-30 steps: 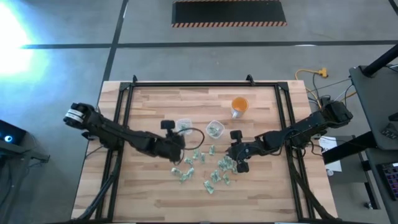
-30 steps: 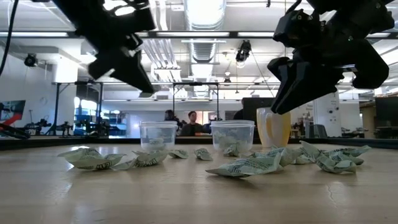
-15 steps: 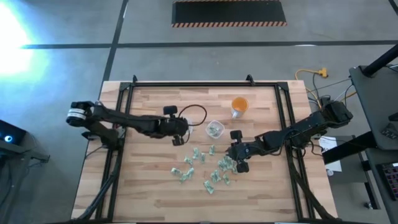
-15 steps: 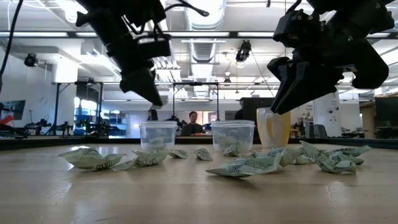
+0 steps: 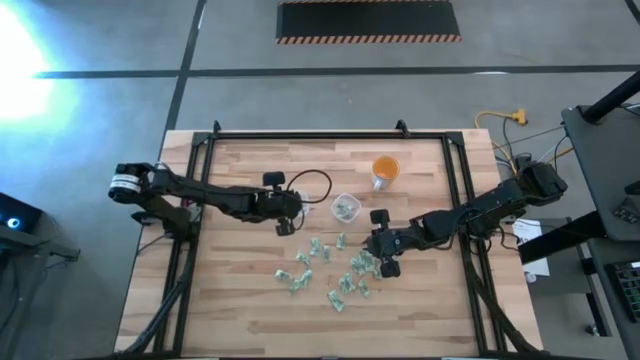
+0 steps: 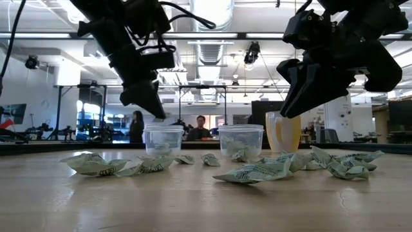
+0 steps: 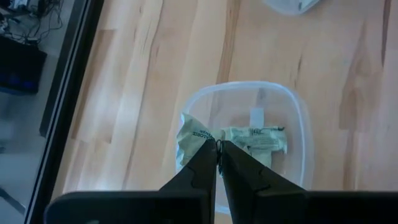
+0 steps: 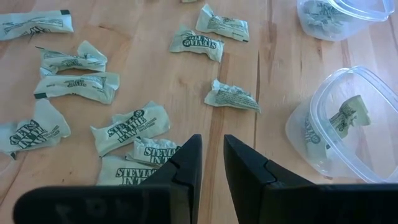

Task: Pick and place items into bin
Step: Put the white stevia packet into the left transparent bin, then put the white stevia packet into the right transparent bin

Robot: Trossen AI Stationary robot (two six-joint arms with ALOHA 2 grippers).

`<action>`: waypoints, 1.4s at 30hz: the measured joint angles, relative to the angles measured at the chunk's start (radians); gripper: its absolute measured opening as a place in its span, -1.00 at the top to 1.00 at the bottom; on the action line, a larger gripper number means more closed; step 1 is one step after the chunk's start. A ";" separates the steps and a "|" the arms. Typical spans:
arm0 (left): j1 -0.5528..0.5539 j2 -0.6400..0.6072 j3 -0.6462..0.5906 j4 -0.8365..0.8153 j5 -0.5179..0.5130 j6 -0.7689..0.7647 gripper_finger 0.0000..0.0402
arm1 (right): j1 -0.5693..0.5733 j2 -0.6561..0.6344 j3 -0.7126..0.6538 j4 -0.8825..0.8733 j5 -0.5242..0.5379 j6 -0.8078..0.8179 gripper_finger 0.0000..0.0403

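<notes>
My left gripper (image 7: 218,163) pinched shut, empty, above a clear cup (image 7: 298,124) holding packets, my right gripper (image 8: 212,163) slightly parted over scattered packets (image 8: 130,127), orange cup (image 5: 385,170) beyond.

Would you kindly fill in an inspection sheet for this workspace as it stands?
Surface: wooden table, dry.
Job's things: green-and-white packets scattered mid-table; two clear tubs each hold some.
Clutter: orange cup.
Grippers: left tool shut, empty over a tub; right tool above the packets, slightly parted, empty.
Cables: yellow cord on the floor.
Surroundings: people beyond the table.
</notes>
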 joint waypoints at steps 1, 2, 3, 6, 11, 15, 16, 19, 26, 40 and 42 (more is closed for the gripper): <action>0.000 0.000 0.000 0.005 0.000 0.000 0.94 | 0.000 0.000 0.000 0.000 0.000 0.000 0.72; 0.000 0.000 -0.001 0.005 0.000 0.000 0.92 | 0.000 0.000 0.000 0.001 0.000 0.000 0.72; 0.000 0.000 -0.001 0.005 0.000 0.000 0.88 | 0.000 0.000 0.000 0.001 0.000 0.000 0.72; 0.000 0.000 -0.001 0.006 -0.001 0.000 0.76 | 0.000 0.000 0.000 0.002 0.000 0.000 0.72; 0.000 0.000 -0.002 0.011 -0.025 0.000 0.58 | 0.000 0.000 0.000 0.001 0.000 0.000 0.72; 0.000 -0.002 0.004 0.018 -0.034 0.000 0.52 | 0.000 0.000 0.000 0.001 0.000 0.000 0.72; 0.000 -0.002 0.010 0.018 -0.034 0.000 0.51 | 0.000 0.000 0.000 0.001 0.000 0.001 0.72; -0.008 -0.004 0.029 0.017 -0.035 0.000 0.51 | 0.000 0.000 -0.002 0.001 0.000 0.006 0.72; -0.048 -0.039 0.042 0.015 -0.034 0.000 0.51 | 0.001 0.000 -0.033 -0.055 -0.003 0.074 0.72; -0.136 -0.089 0.041 0.016 -0.035 -0.004 0.51 | 0.061 0.000 -0.036 -0.221 -0.084 0.304 0.72; -0.138 -0.089 0.041 0.016 -0.035 -0.010 0.51 | 0.069 0.000 -0.036 -0.228 -0.084 0.334 0.72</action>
